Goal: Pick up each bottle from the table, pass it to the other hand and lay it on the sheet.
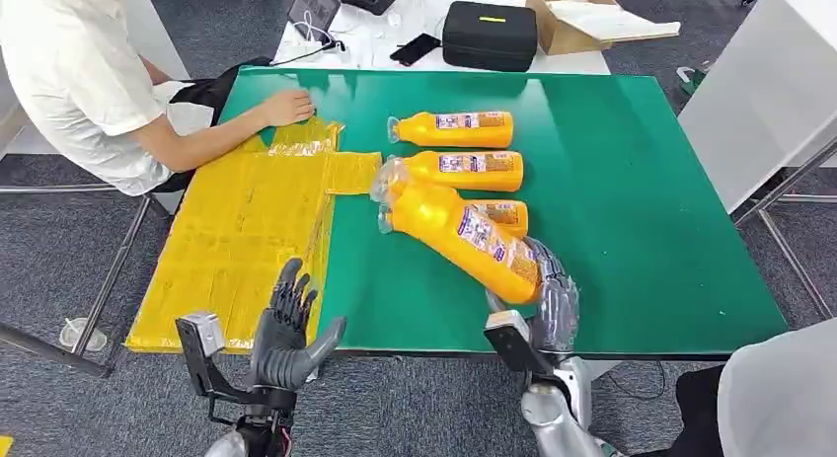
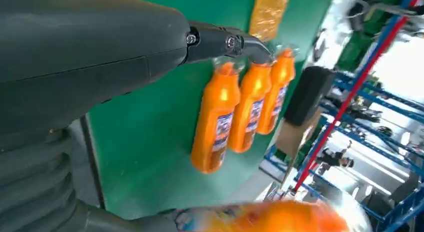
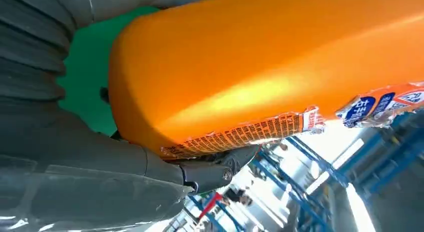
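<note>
Bottle [image 1: 462, 233] up off the green table [image 1: 632, 200], tilted, its base gripped in the right robot hand [image 1: 548, 294] at the near edge. Left robot hand [image 1: 288, 329] waits upright beside the yellow sheet [image 1: 237, 230], fingers spread, holding nothing.

Left hand [image 1: 288, 329] spread, right hand [image 1: 549, 297] grasping.
</note>
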`<act>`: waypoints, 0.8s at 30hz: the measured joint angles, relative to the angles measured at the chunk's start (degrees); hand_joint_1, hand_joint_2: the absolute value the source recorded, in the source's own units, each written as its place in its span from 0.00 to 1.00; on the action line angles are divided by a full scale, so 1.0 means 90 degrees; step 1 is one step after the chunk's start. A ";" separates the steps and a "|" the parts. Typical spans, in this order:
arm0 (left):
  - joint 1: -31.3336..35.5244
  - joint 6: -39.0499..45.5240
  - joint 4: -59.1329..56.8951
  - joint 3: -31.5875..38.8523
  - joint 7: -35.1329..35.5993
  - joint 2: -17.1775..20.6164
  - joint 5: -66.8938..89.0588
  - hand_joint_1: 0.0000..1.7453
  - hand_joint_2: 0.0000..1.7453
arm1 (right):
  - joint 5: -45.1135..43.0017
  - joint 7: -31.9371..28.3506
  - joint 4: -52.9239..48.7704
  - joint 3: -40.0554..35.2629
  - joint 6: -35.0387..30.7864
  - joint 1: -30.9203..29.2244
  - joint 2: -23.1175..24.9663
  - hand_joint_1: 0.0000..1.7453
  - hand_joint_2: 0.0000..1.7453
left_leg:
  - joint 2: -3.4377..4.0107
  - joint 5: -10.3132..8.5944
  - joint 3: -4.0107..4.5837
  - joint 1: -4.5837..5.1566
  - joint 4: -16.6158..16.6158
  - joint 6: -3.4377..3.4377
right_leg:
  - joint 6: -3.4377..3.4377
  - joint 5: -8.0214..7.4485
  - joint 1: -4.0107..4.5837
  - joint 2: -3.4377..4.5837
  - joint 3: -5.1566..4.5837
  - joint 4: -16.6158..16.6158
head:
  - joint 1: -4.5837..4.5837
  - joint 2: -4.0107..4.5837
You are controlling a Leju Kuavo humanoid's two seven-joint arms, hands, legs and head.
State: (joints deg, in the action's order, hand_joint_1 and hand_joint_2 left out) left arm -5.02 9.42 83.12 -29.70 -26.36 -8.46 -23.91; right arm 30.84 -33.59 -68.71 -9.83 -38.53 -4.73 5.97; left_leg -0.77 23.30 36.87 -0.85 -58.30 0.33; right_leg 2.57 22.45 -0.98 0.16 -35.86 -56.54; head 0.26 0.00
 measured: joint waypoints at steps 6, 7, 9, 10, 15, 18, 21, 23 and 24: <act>0.0030 -0.0175 -0.0056 0.0049 0.0129 0.0007 -0.0282 0.00 1.00 | -0.0175 -0.0063 -0.0340 -0.0277 0.0087 0.0045 0.0058 0.96 1.00 | 0.0000 0.0000 0.0001 0.0000 0.0000 0.0000 | 0.0000 0.0001 -0.0001 0.0000 -0.0001 0.0000 | 0.0000 0.0000; 0.0029 -0.0177 -0.0063 0.0056 0.0131 0.0007 -0.0282 0.00 1.00 | -0.0182 -0.0066 -0.0362 -0.0306 0.0090 0.0046 0.0061 0.96 1.00 | 0.0000 0.0000 0.0001 0.0000 0.0000 0.0000 | 0.0000 0.0001 -0.0001 0.0000 -0.0001 0.0000 | -0.0002 0.0000; 0.0030 -0.0180 -0.0068 0.0066 0.0136 0.0007 -0.0282 0.00 1.00 | -0.0185 -0.0066 -0.0411 -0.0343 0.0092 0.0050 0.0075 0.96 1.00 | -0.0001 0.0000 0.0001 0.0000 0.0000 0.0000 | 0.0000 0.0001 -0.0001 0.0000 -0.0001 0.0000 | -0.0002 0.0000; 0.0030 -0.0180 -0.0068 0.0071 0.0139 0.0007 -0.0282 0.00 1.00 | -0.0187 -0.0068 -0.0428 -0.0362 0.0092 0.0051 0.0078 0.96 1.00 | -0.0001 0.0000 0.0001 0.0001 0.0000 0.0000 | 0.0000 0.0000 -0.0001 0.0000 -0.0001 0.0000 | -0.0002 0.0000; 0.0032 -0.0180 -0.0083 0.0088 0.0146 0.0007 -0.0282 0.00 1.00 | -0.0187 -0.0068 -0.0462 -0.0394 0.0095 0.0059 0.0080 0.96 1.00 | -0.0001 0.0000 0.0001 0.0001 0.0000 0.0000 | 0.0000 0.0000 -0.0001 0.0000 -0.0001 0.0000 | 0.0000 0.0000; 0.0033 -0.0180 -0.0083 0.0090 0.0148 0.0007 -0.0282 0.00 1.00 | -0.0187 -0.0068 -0.0481 -0.0415 0.0095 0.0071 0.0080 0.96 1.00 | -0.0001 0.0000 0.0001 0.0000 0.0000 0.0000 | 0.0000 0.0000 -0.0001 0.0000 -0.0001 0.0000 | 0.0000 -0.0002; 0.0033 -0.0180 -0.0085 0.0092 0.0148 0.0007 -0.0282 0.00 1.00 | -0.0187 -0.0068 -0.0493 -0.0425 0.0097 0.0076 0.0080 0.96 1.00 | -0.0001 0.0000 0.0002 0.0000 0.0000 0.0000 | 0.0000 0.0001 -0.0001 0.0000 -0.0002 0.0000 | 0.0000 0.0000; 0.0034 -0.0180 -0.0085 0.0095 0.0148 0.0007 -0.0282 0.00 1.00 | -0.0187 -0.0068 -0.0496 -0.0432 0.0097 0.0077 0.0080 0.96 1.00 | -0.0001 0.0000 0.0001 0.0000 0.0000 0.0000 | 0.0000 0.0000 -0.0001 0.0000 -0.0001 0.0000 | 0.0000 0.0000; 0.0033 -0.0180 -0.0085 0.0095 0.0148 0.0007 -0.0282 0.00 1.00 | -0.0187 -0.0068 -0.0496 -0.0437 0.0097 0.0078 0.0080 0.96 1.00 | -0.0001 0.0000 0.0001 0.0000 0.0000 0.0000 | 0.0000 0.0000 -0.0001 0.0000 -0.0001 0.0000 | 0.0000 0.0000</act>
State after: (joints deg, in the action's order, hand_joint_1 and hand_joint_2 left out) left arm -4.71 7.80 82.36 -28.85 -25.03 -8.39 -26.45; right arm 29.16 -34.21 -73.18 -13.77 -37.66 -4.04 6.69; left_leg -0.77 23.30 36.88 -0.84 -58.30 0.33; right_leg 2.57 22.45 -0.99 0.16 -35.87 -56.54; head 0.26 0.00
